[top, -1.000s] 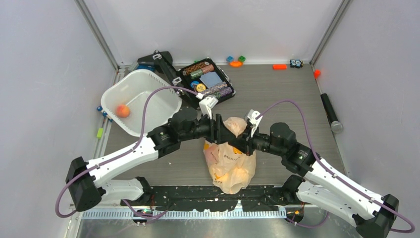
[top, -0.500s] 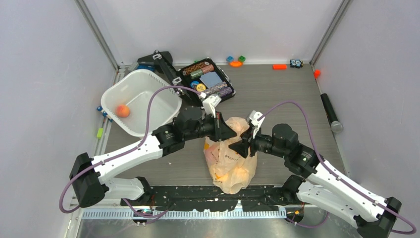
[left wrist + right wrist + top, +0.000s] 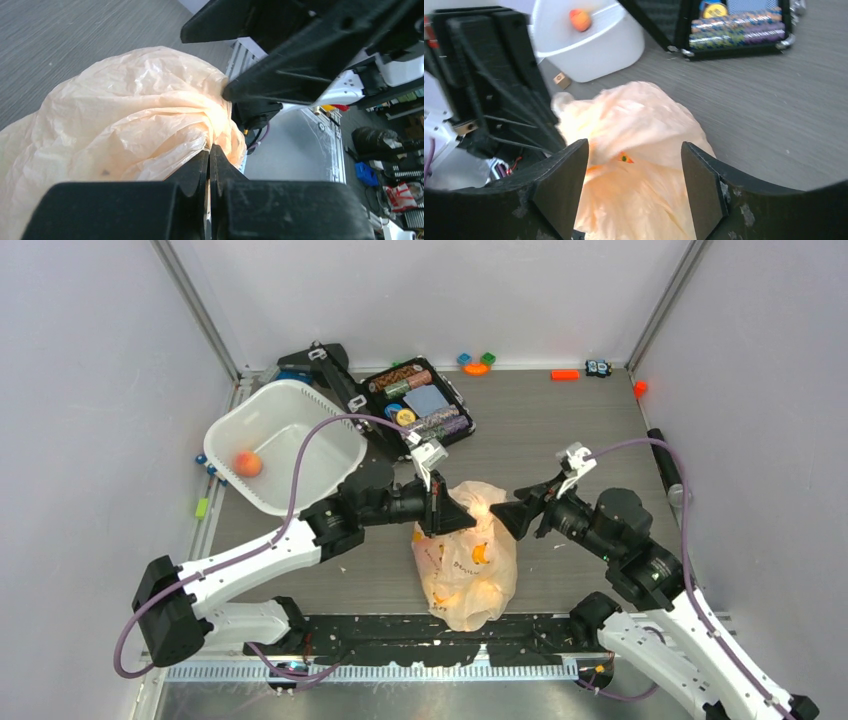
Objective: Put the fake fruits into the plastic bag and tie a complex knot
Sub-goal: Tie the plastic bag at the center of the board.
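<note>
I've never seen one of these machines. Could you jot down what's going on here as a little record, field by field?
Bag: plastic bag, bulging, upright on the table near its front edge
Left gripper: left gripper shut, pinching the bag's bunched top
Right gripper: right gripper open, holding nothing, pointed at the bag's top from the other side
Left outside: one small orange fruit lying in the white tub
Knot: cannot tell from these views

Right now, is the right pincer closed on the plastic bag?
No, the right pincer has its fingers wide apart, not pinching the plastic bag.
</note>
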Motion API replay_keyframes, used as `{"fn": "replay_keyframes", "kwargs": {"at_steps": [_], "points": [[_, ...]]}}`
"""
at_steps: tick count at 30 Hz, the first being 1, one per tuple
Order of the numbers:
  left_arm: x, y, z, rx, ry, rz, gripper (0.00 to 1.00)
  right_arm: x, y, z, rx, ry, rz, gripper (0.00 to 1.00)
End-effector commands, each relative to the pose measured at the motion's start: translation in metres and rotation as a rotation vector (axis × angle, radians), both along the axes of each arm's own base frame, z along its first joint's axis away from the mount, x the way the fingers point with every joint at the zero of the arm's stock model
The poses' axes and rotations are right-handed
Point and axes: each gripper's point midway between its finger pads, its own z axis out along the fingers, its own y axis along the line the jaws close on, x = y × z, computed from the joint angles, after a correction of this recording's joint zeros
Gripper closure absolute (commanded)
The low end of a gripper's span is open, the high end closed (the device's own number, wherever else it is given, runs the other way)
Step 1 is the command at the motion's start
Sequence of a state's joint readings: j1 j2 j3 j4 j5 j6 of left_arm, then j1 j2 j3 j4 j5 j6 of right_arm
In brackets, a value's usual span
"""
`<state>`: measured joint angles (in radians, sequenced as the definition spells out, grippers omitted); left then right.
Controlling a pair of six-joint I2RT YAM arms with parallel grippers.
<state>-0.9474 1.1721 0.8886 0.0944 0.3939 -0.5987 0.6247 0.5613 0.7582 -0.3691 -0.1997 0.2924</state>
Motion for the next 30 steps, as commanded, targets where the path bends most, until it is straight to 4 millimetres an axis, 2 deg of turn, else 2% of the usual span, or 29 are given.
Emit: {"fn": "replay_keyframes", "kwargs": {"at_steps": [1,7,11,15,17,21,27,30], "points": [[-0.014,-0.001,0.029,-0.105,-0.128,-0.119,1.0,0.01,-0.028,-0.015,0.053,0.064,-0.182,0.26],[-0.013,0.0,0.024,-0.108,-0.126,-0.13,1.0,0.001,-0.052,-0.049,-0.005,0.087,-0.262,0.27],[-0.012,-0.002,0.018,-0.103,-0.118,-0.13,1.0,-0.01,-0.053,-0.071,-0.017,0.104,-0.231,0.23],[-0.01,-0.004,0.015,-0.112,-0.108,-0.125,1.0,-0.017,-0.046,-0.064,0.02,0.084,-0.181,0.14],[-0.008,-0.004,0.013,-0.114,-0.106,-0.115,1.0,-0.016,-0.052,-0.062,0.021,0.089,-0.216,0.14],[-0.008,-0.004,0.013,-0.118,-0.101,-0.109,1.0,-0.008,-0.082,-0.062,0.021,0.087,-0.396,0.14],[-0.008,-0.001,0.014,-0.111,-0.11,-0.102,1.0,-0.015,-0.09,-0.053,0.101,0.068,-0.43,0.1],[-0.008,0.0,0.014,-0.115,-0.115,-0.096,1.0,-0.014,-0.086,-0.06,0.081,0.092,-0.413,0.09]]}}
